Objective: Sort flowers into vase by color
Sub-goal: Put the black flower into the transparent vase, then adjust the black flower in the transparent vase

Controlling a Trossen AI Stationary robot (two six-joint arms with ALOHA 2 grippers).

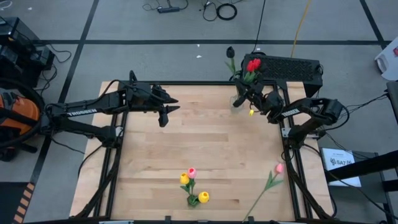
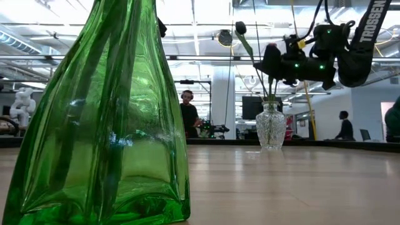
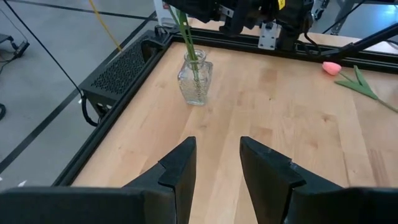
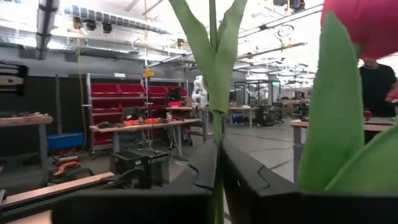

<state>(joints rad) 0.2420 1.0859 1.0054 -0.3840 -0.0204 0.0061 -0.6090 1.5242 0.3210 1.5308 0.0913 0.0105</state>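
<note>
Right gripper (image 1: 249,99) pinched tight on a green stem (image 4: 216,124) – fingers closed flat against it, stem running straight up between them, so long axis upright, hanging right above the clear vase (image 1: 238,101) at the far edge of the table (image 1: 205,143). Looks like mid-drop into that vase, red tulips (image 1: 253,65) and a black one (image 1: 231,52) already poking out of it just beside the claw. Hard to tell which head belongs to the held stem. Left gripper (image 3: 217,165) parked well apart toward the other side, fingers a moderate gap open, gripping nothing, pointed across at the clear vase. Remaining flowers all far from the working claw, toward the near edge: pink tulip (image 1: 279,168) lying flat on the right arm's side, stem angled toward the near edge, so right arm clearly closer for that one – plus a green vase (image 2: 100,112) holding yellow tulips (image 1: 203,197) and a pink one (image 1: 192,172). Nothing between claw and the lying tulip except open wood; crowded heads around the clear vase probably the main snag risk on pulling back.
</note>
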